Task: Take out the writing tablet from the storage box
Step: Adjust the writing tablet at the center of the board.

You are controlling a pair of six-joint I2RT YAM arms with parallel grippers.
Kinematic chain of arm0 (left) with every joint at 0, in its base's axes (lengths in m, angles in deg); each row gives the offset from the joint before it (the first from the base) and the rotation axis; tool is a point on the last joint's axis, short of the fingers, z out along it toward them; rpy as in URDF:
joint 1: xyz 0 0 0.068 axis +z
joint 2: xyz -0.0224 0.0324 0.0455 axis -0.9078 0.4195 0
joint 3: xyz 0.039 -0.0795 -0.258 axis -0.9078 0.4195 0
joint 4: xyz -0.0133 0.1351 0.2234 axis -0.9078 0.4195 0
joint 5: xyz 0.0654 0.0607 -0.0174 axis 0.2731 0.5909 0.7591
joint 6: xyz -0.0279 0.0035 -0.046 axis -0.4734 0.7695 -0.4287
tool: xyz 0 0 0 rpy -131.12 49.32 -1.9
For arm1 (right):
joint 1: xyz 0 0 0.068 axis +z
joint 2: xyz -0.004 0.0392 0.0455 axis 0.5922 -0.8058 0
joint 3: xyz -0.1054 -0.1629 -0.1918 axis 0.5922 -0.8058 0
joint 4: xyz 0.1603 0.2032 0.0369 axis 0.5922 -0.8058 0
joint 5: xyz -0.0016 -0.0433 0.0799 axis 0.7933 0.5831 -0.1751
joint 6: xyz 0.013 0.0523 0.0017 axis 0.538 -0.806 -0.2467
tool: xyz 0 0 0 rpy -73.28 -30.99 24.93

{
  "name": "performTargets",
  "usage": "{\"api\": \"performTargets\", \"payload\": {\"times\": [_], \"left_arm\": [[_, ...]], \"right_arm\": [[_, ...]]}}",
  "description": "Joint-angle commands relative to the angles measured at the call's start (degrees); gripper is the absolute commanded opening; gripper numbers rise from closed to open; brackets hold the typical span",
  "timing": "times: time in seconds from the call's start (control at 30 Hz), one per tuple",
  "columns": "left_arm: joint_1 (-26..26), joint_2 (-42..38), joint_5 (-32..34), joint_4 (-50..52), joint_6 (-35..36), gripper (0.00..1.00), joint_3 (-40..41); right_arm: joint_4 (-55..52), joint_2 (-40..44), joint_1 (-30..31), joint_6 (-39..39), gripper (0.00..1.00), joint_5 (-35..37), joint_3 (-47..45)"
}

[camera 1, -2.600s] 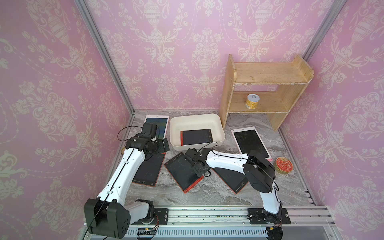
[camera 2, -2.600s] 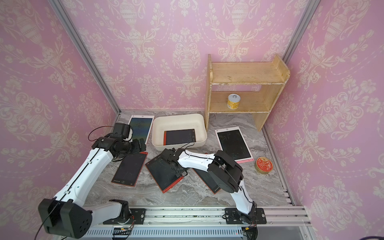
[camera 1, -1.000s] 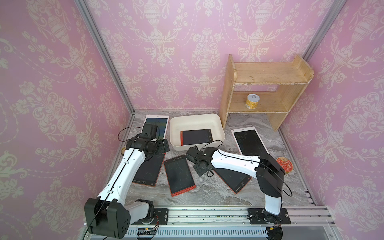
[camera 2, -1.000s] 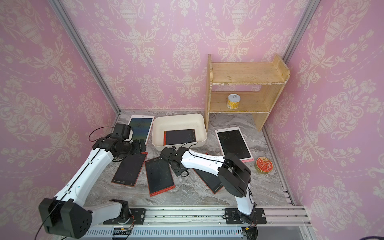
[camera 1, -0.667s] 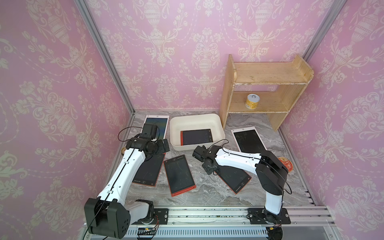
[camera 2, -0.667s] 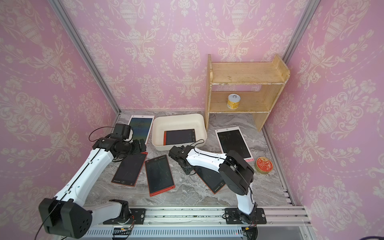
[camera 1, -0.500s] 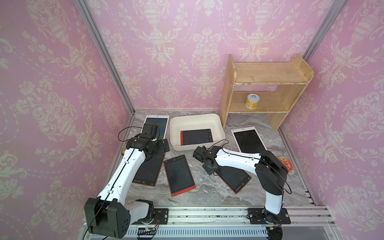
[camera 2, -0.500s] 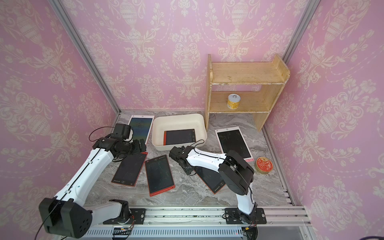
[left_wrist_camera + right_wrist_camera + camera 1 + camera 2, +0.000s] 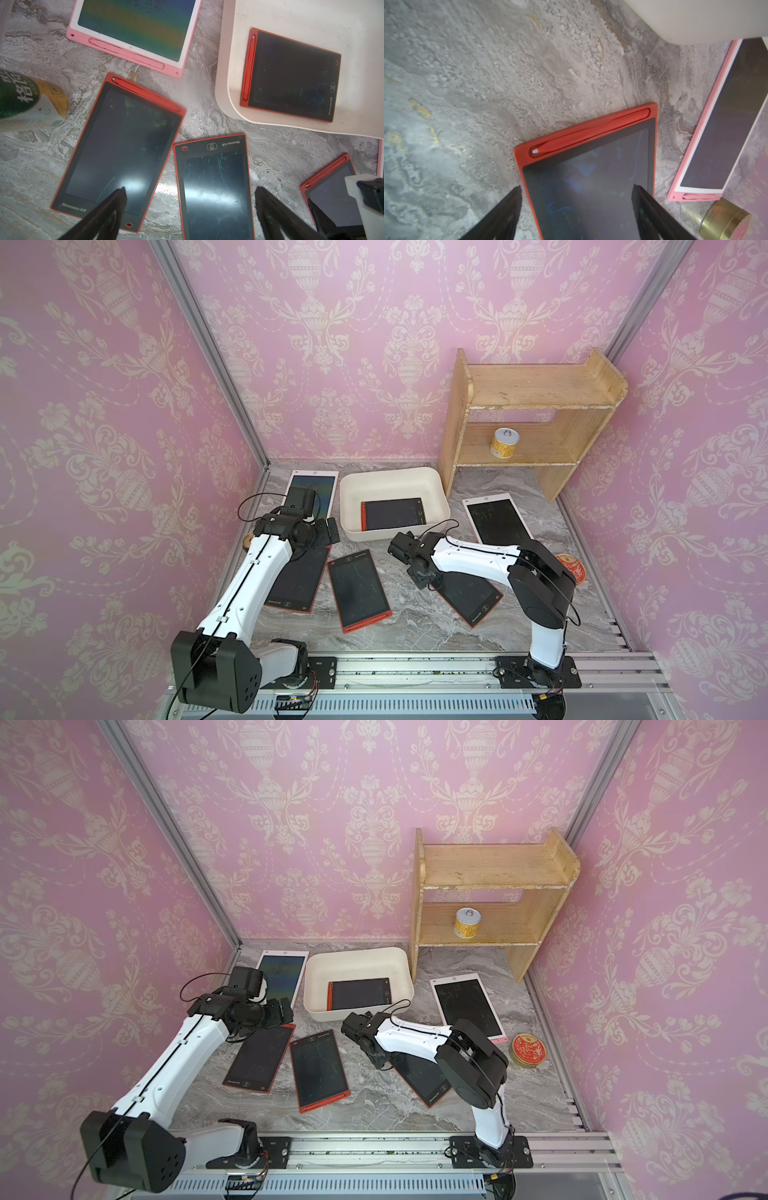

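In both top views the writing tablet lies flat on the floor of the storage box, so the lift is not yet done. The left tool hovers just beside the box's near corner, its jaws spread wide and empty. The right tool hangs just outside the front wall, tilted down over a red tablet on the table. Its jaws are also apart and grip nothing.

From the left wrist, the writing tablet sits ahead of the tool, past the box rim. Under the spread fingers lie two loose red tablets, which are not the target.

From the right wrist, the parted fingers straddle the pen end of the red tablet, with the box wall just beyond. The wide jaws probably suit pinching a thin edge. Either tool would first have to clear the low wall to reach in.
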Motion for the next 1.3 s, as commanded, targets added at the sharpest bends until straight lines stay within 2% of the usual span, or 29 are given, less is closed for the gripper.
{"api": "performTargets", "payload": {"times": [0.0, 0.63, 1.27], "left_arm": [[0.5, 0.45, -0.88, 0.01, -1.1, 0.99, -0.17], [0.48, 0.32, -0.8, 0.01, -1.2, 0.99, 0.16], [0.43, 1.46, -1.14, -0.38, -1.73, 0.99, -0.43]], "right_arm": [[0.22, -0.85, -0.09, 0.19, 0.85, -0.86, -0.86], [3.2, -3.82, -0.42, -0.34, 0.85, 1.44, -2.51], [7.06, -0.54, -8.03, 0.45, 0.84, 1.21, -7.19]]}}
